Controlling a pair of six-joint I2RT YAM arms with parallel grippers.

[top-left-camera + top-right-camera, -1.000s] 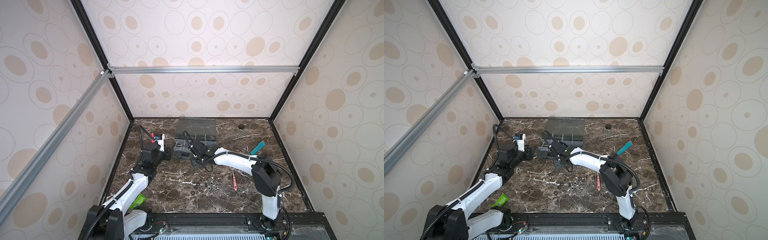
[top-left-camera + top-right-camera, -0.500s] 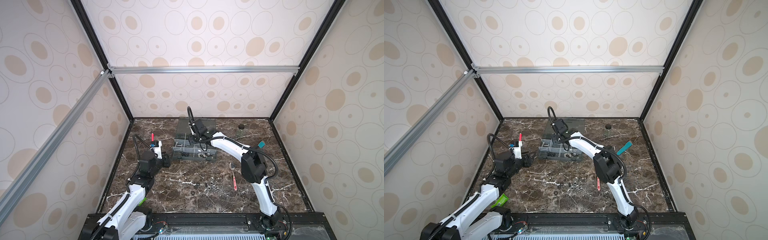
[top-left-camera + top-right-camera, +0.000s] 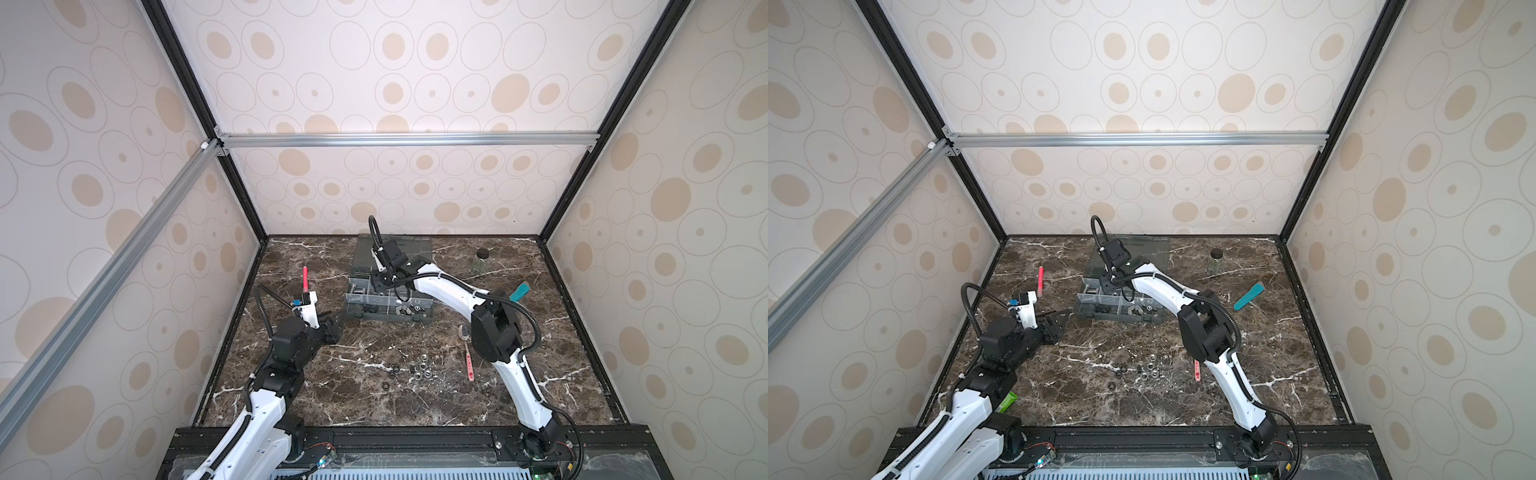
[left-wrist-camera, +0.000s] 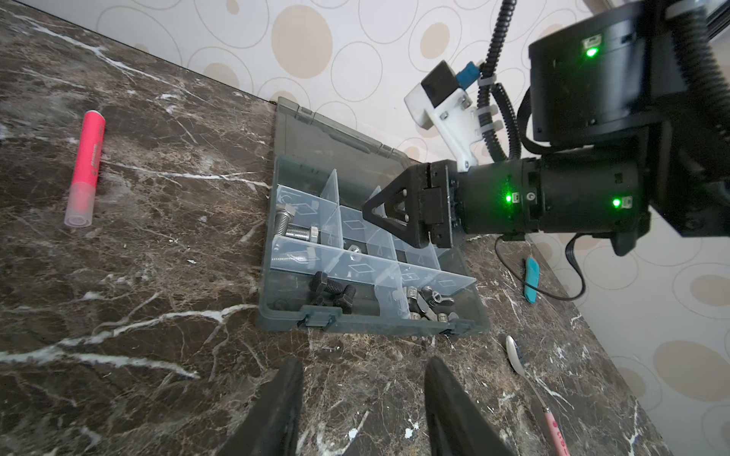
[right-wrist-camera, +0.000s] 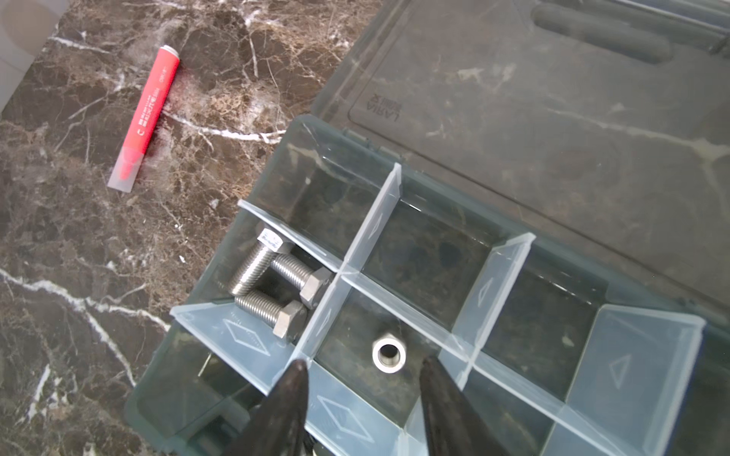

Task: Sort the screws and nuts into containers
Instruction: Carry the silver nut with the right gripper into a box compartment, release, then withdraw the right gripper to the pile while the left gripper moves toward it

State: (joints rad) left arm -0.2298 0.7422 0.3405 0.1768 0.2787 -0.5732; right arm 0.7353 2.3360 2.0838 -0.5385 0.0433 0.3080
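right gripper [image 5: 361,367] released over box [image 4: 367,325], nut [image 5: 388,352] lying under it (dividers [image 5: 373,233] close); left gripper [image 4: 361,365] released, empty, beside box; marker [image 4: 85,167] left of box.

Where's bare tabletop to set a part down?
Free: dark marble tabletop between the loose metal nuts and the front rail; also, in a top view, right of the pink-handled spoon. Crowded: around the grey plastic organizer box, with the right end effector over it.

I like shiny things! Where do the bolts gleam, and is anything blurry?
Right wrist view: bolts and nut gleam sharp, near fingertips look soft; in a top view: loose nuts are tiny, fuzzy specks; left wrist view: green lights flare.
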